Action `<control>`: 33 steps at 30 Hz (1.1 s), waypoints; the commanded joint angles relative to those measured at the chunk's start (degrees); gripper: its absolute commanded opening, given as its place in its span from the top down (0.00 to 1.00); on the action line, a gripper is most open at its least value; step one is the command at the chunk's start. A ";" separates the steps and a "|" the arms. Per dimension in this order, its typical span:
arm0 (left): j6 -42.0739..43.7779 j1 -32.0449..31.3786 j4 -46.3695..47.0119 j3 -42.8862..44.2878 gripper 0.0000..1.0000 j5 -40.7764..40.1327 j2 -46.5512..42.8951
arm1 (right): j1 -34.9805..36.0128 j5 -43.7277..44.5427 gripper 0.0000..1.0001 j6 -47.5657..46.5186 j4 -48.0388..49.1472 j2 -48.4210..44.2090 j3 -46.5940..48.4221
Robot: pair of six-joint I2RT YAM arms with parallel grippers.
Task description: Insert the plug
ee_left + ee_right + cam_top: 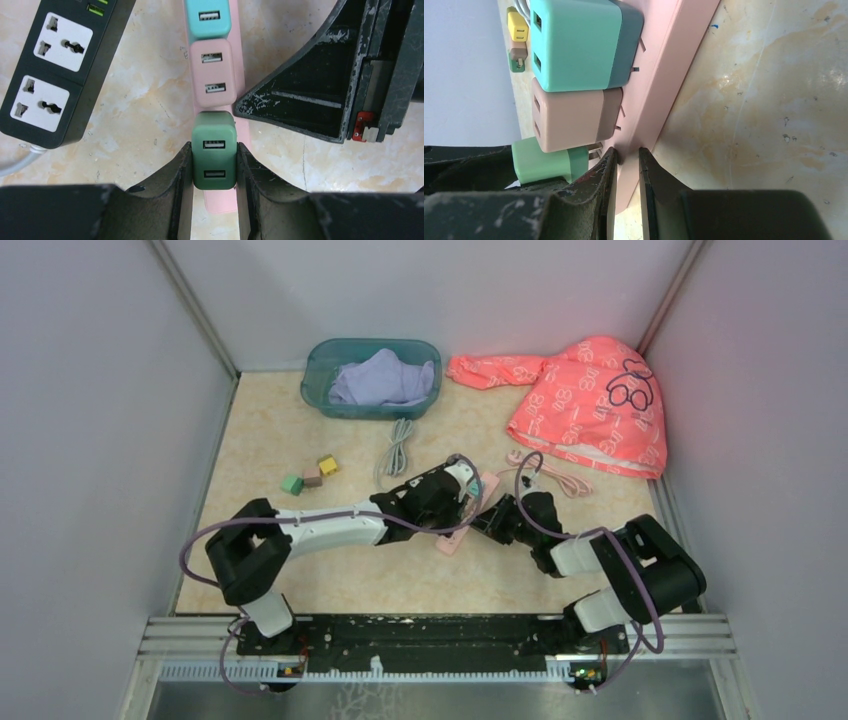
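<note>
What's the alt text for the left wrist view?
The left pincer clamps a green USB charger at the near end of a pink power strip, with a pink charger and a teal charger in line beyond it. A black power strip lies upper left; the right pincer meets the pink strip's right edge.

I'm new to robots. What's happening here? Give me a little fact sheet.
Left gripper: shut on green charger
Right gripper: pinching pink strip by its edge
Green charger: at strip's end socket, prongs showing, seemingly not fully in
Plugged in: teal charger, pink charger
Nearby: black strip, visible sockets empty
</note>
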 commanded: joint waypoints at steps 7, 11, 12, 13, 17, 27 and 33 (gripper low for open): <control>2.96 -2.04 -12.18 -0.33 1.00 1.78 8.87 | 3.56 -3.14 0.81 -0.98 1.23 1.81 3.79; 2.28 -2.24 -11.34 -1.17 1.00 1.92 8.78 | 3.51 -3.29 0.81 -0.98 1.23 2.02 3.88; 2.12 -2.26 -10.69 -1.77 1.00 2.17 8.36 | 3.54 -3.46 0.81 -1.07 1.31 2.14 3.83; 1.89 -2.26 -10.38 -2.38 1.00 2.35 8.11 | 3.57 -3.41 0.81 -1.13 1.32 2.16 3.87; 1.35 -2.34 -12.15 -2.97 1.00 2.17 9.33 | 3.57 -3.40 0.81 -1.08 1.23 2.16 3.86; -1.72 -3.33 -12.21 -7.61 1.00 3.30 10.15 | 3.57 -3.37 0.81 -1.65 0.55 2.16 4.34; -0.95 -5.21 -14.61 -4.60 1.00 2.99 13.56 | 3.55 -3.30 0.81 -2.05 -0.05 2.24 4.69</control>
